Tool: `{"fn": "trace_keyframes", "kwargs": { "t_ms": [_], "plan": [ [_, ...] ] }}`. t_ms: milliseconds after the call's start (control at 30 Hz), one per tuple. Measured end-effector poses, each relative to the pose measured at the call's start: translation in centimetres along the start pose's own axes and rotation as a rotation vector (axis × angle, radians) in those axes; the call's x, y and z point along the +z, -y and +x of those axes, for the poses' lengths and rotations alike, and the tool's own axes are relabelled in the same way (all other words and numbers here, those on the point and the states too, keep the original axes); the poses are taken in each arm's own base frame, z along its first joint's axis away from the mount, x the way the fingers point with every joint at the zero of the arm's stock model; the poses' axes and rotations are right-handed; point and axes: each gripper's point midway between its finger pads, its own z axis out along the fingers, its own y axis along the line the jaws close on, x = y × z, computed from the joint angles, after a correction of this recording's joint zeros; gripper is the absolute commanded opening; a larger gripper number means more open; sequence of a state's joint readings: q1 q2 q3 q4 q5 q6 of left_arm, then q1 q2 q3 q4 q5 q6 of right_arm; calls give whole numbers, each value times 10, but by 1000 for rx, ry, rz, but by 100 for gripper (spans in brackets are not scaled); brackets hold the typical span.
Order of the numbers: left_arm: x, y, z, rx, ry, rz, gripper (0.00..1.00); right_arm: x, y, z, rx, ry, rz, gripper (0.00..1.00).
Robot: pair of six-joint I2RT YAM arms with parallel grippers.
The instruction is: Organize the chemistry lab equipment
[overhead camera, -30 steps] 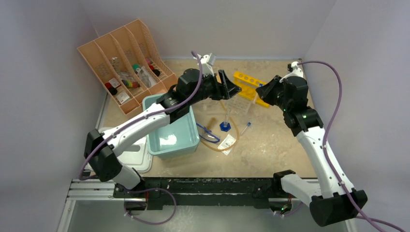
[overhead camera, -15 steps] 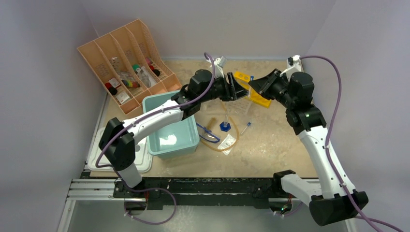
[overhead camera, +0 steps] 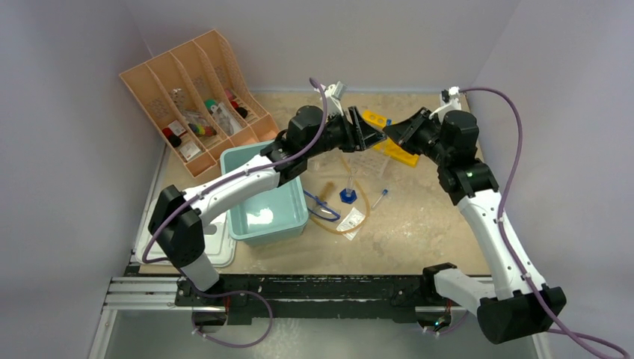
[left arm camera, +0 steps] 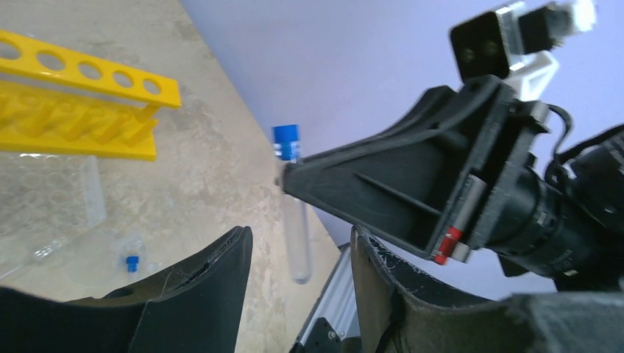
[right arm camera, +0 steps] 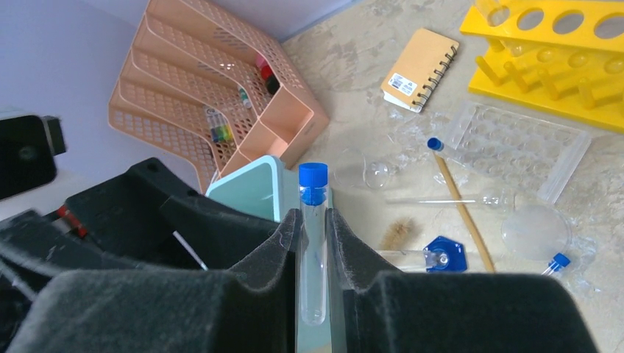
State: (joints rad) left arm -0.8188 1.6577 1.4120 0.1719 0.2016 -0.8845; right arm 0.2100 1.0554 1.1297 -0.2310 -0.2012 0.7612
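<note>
Clamping a clear blue-capped test tube [right arm camera: 313, 254], right gripper [right arm camera: 313, 226] faces gaping left gripper [left arm camera: 300, 241].

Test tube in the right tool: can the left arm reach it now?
Probably yes. The left tool is open, the bare lower part of the test tube lines up with its gap; the right tool grips just below the cap.

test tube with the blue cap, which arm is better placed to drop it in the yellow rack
Right. The right gripper is shut on the test tube, with the yellow rack just beside it. The left gripper is open and empty, only facing the tube.
</note>
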Motion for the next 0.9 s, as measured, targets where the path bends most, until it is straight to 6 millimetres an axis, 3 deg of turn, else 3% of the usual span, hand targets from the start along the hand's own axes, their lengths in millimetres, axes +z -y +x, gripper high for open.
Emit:
{"fn": "trace_keyframes", "kwargs": {
  "t_ms": [100,400,700,800,900],
  "plan": [
    [-1,9,2,-10,-15,41,50,6,4,3,11,-13,10,14],
    [0,11,11,-18,-59,68,29,9,3,6,32,-33,-1,14],
    [4,9,12,10,-82,49,41,8,3,6,58,-43,-4,14],
    [5,4,15,21,-96,29,39,8,0,9,71,-60,-21,14],
    [7,-4,20,25,-114,6,28,7,-2,11,80,-68,-29,14]
  ]
}}
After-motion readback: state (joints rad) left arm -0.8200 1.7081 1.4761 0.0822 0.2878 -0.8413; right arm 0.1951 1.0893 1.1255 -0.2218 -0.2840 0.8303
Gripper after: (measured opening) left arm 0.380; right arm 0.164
